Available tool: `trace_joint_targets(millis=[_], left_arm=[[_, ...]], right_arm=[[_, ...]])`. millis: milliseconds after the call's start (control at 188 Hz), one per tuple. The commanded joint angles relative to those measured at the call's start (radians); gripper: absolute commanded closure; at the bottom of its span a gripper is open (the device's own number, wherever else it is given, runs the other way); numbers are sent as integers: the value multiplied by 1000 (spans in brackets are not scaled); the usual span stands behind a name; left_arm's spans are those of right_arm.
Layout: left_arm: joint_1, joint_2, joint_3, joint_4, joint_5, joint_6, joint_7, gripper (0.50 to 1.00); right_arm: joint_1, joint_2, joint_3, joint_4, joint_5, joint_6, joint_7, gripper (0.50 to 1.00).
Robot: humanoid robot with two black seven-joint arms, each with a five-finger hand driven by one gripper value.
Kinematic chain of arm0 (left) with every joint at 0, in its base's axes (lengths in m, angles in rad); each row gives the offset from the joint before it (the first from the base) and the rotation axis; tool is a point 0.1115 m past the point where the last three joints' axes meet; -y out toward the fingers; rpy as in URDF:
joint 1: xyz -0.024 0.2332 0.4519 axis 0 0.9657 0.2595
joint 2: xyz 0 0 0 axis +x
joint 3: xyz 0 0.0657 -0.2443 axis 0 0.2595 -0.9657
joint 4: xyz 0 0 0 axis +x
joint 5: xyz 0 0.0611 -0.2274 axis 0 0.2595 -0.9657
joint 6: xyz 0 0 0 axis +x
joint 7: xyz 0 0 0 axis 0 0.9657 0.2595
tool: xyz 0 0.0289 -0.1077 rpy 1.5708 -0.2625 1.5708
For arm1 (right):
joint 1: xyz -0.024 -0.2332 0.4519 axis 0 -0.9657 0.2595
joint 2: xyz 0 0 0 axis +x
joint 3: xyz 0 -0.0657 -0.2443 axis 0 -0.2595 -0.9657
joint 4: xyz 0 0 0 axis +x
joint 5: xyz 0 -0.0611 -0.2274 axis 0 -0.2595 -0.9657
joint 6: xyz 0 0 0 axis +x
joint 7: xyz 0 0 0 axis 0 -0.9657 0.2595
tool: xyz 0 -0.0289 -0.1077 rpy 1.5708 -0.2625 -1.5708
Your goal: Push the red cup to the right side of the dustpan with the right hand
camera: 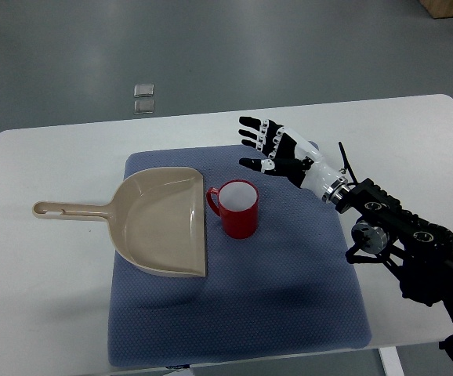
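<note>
— Where's the red cup (239, 208)?

— Upright mid-mat (289, 305), handle pointing left, just beside the beige plastic dustpan (164, 223), whose long handle runs toward the table's (46, 298) left edge.

— And the right hand (277, 152)?

— You see it fingers spread, empty, near the mat's far edge; its arm is cut off at the right.

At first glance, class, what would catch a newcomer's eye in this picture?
The red cup stands upright mid-mat, just right of the beige dustpan, its handle facing the pan. Above and right of it hovers the black-and-white right hand, fingers spread, touching nothing. Both things rest on a blue mat.
</note>
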Motion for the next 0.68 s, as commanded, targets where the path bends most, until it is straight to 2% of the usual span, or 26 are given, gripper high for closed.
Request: trace_joint_targets(millis=[0, 75, 187, 304, 592, 672], left_arm=[[0, 0, 1, 0, 0, 0, 0, 500], [0, 0, 1, -1, 0, 0, 0, 500], [0, 0, 2, -1, 2, 0, 0, 500], [0, 0, 2, -1, 2, 0, 0, 500], [0, 0, 2, -1, 2, 0, 0, 500], [0, 0, 2, -3, 3, 0, 0, 500]], right_arm=[[0, 1, 59, -7, 172, -4, -79, 568], [3, -10, 68, -24, 374, -3, -163, 566], [40, -22, 67, -76, 554, 11, -203, 566], [41, -43, 67, -119, 649, 34, -206, 566], [23, -40, 70, -153, 686, 187, -189, 566], [20, -40, 71, -157, 684, 186, -171, 566]])
